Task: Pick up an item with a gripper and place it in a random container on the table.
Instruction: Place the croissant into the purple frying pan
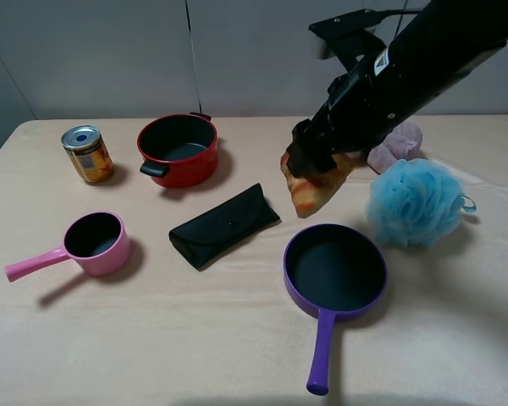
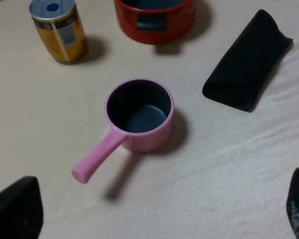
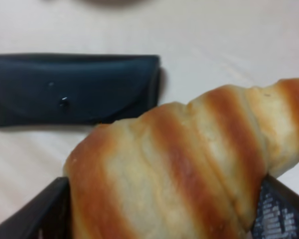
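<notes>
Right tool (image 1: 311,162) grips the stripy brown croissant (image 1: 315,191) over the worktop (image 1: 237,338), just far of the round purple pan (image 1: 335,271), whose dark inside is bare.

Left tool (image 2: 154,216) is open wide and holds nothing, near the smooth pink saucepan (image 2: 144,142), which is bare inside too.

Up close, the plump croissant (image 3: 189,169) sits squeezed between dark fingers (image 3: 35,216), with a flat black case (image 3: 74,89) on the worktop behind.
</notes>
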### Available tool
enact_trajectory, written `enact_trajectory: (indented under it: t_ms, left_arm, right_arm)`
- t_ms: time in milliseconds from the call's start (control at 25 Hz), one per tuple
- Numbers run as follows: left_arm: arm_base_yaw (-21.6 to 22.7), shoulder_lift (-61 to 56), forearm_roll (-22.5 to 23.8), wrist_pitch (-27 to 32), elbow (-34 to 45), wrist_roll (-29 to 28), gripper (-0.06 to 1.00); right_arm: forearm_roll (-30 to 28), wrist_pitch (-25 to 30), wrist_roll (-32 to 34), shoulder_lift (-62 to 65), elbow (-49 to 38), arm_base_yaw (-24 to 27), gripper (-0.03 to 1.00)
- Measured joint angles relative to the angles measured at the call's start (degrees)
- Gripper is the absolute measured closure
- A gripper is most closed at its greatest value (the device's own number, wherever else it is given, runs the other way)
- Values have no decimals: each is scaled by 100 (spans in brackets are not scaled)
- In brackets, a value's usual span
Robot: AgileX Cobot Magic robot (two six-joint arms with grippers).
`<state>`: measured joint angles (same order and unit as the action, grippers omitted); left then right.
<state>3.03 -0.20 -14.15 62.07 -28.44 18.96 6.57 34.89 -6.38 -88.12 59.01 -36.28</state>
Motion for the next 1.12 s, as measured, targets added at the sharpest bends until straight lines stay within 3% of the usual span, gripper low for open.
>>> enact_trajectory:
  t_ms: [200, 1120]
  left_arm:
    - [0, 0, 0, 0, 0, 0, -5]
    - [0, 0, 0, 0, 0, 0, -5]
  right_arm:
    - [5, -276, 39, 2, -392, -249, 45]
    - [0, -2466, 60, 9, -2538, -250, 45]
